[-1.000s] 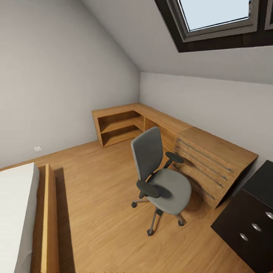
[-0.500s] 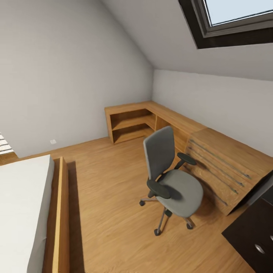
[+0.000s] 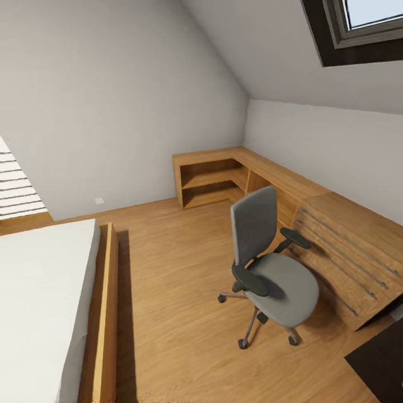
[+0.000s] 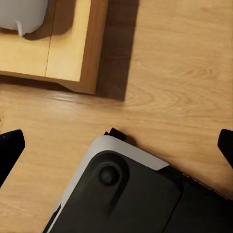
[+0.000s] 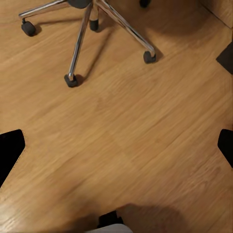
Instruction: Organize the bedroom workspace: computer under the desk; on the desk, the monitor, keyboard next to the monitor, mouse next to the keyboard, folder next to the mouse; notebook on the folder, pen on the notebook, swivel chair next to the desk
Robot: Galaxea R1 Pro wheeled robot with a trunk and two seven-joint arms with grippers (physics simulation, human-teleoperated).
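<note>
The swivel chair [image 3: 272, 263] stands on the wooden floor, grey-padded with black armrests, its back toward the room's corner and its seat bare. Its chrome legs and casters [image 5: 77, 46] appear in the right wrist view, just beyond my right gripper [image 5: 116, 148], which is open over bare floor with nothing between the fingers. My left gripper [image 4: 116, 148] is also open and empty, hanging above my own dark base [image 4: 126, 199]. A dark corner of the desk [image 3: 383, 366] shows at the lower right. The computer, monitor, keyboard, mouse, folder, notebook and pen are out of view.
A light wooden drawer cabinet [image 3: 350, 252] stands right behind the chair. A low wooden L-shaped shelf [image 3: 215, 179] runs into the far corner. A bed [image 3: 39, 302] with a wooden frame [image 4: 68, 43] lines the left side. Open floor [image 3: 168, 280] lies between bed and chair.
The head camera has swung left, so the whole picture has shifted right. The desk's drawer unit has slid almost out of frame and more of the bed shows. The chair has stayed put.
</note>
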